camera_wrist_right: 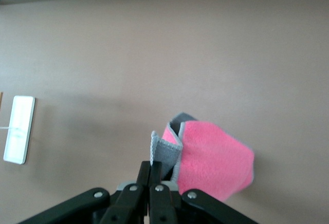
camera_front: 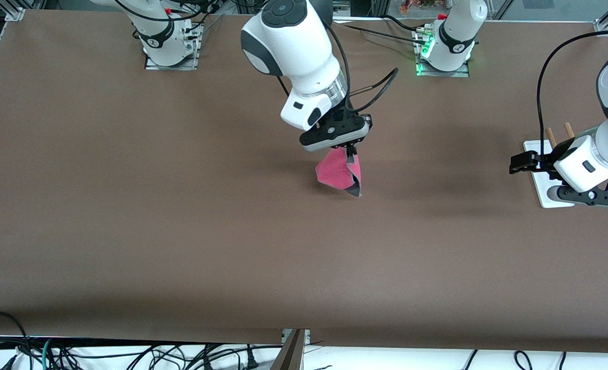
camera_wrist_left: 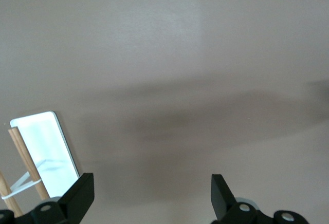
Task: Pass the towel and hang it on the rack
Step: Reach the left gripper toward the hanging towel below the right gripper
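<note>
Hanging over the middle of the brown surface (camera_front: 180,231), the towel (camera_front: 338,173) dangles pink-red with its grey back showing at the lower corner. Right gripper (camera_front: 351,149) holds it up in the air, jaws clamped together on the towel's top edge; the right wrist view shows the grey edging folded right at the fingertips, which the front view also shows under the wrist. Toward the left arm's end of the surface sits the rack (camera_front: 546,198), white base and two wooden dowels, partly covered by the left arm. Left gripper (camera_front: 520,163) hovers just beside the rack, jaws wide apart, holding nothing.
</note>
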`<state>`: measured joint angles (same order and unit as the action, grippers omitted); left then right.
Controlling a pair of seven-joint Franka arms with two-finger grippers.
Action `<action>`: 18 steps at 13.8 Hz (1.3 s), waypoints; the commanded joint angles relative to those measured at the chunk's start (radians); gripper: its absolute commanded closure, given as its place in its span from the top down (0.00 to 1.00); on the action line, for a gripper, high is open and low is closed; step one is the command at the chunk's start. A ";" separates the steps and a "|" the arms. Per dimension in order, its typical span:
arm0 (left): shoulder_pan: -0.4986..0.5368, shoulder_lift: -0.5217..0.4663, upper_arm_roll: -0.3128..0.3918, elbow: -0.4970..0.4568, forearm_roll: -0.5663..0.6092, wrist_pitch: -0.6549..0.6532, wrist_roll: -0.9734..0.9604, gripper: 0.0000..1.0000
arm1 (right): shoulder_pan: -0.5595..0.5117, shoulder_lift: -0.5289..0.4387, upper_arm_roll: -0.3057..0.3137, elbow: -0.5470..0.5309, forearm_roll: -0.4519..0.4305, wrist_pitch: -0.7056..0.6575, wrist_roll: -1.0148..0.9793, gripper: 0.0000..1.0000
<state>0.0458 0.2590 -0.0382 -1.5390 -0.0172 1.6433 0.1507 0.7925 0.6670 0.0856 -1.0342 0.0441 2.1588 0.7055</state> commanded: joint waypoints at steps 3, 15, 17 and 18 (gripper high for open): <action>-0.011 0.054 0.009 0.013 -0.219 -0.010 0.191 1.00 | 0.034 0.005 -0.006 0.010 0.002 0.024 0.011 0.00; -0.086 0.173 0.012 -0.313 -0.683 0.463 1.136 1.00 | 0.034 0.003 -0.009 0.010 0.002 0.050 0.005 0.00; -0.124 0.206 0.011 -0.313 -0.814 0.484 1.278 1.00 | 0.034 0.002 -0.009 0.010 0.002 0.050 0.005 0.00; -0.142 0.215 0.011 -0.313 -0.861 0.486 1.334 1.00 | 0.034 0.003 -0.009 0.010 0.002 0.050 0.005 0.00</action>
<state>-0.0558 0.4551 -0.0376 -1.8532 -0.7865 2.1080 1.3598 0.8208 0.6692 0.0822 -1.0333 0.0441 2.2012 0.7055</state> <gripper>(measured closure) 0.000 0.982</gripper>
